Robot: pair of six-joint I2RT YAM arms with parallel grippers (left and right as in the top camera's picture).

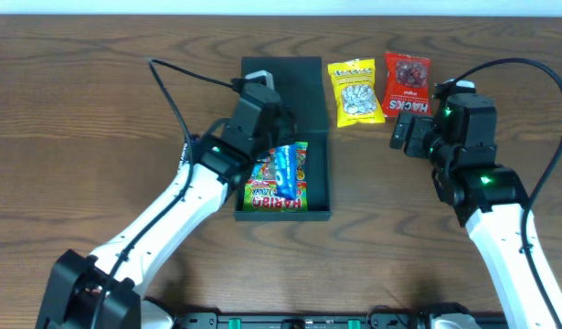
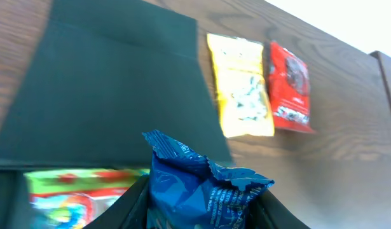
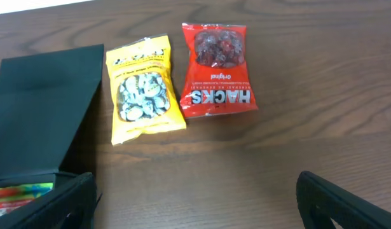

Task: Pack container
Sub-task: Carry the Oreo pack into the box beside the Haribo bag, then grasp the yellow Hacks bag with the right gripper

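The left pincer (image 1: pixel 279 153) is clamping a blue packet (image 1: pixel 286 171), whose crimped end is rising between its fingers in the wrist view. It is hanging over the container (image 1: pixel 318 155), which is lying directly beneath it on the tabletop (image 1: pixel 98 91). The container's flap lid (image 1: pixel 294 78) is lying folded out flat ahead of the pincer. A colourful sweet packet (image 1: pixel 265 194) is lying inside the container, under and behind the pincer and covering much of the floor. A bare strip is showing along the wall to the pincer's right. Past that wall, ahead and to the right, a yellow packet (image 1: pixel 355 91) and a red packet (image 1: pixel 407 84) are lying just beside each other on the wood, apart from the container. The right pincer (image 1: pixel 407 132) is hovering just short of the red packet, its fingers spread wide apart and gripping nothing. The yellow packet is sitting ahead to its left, and open wood is showing between its fingers.
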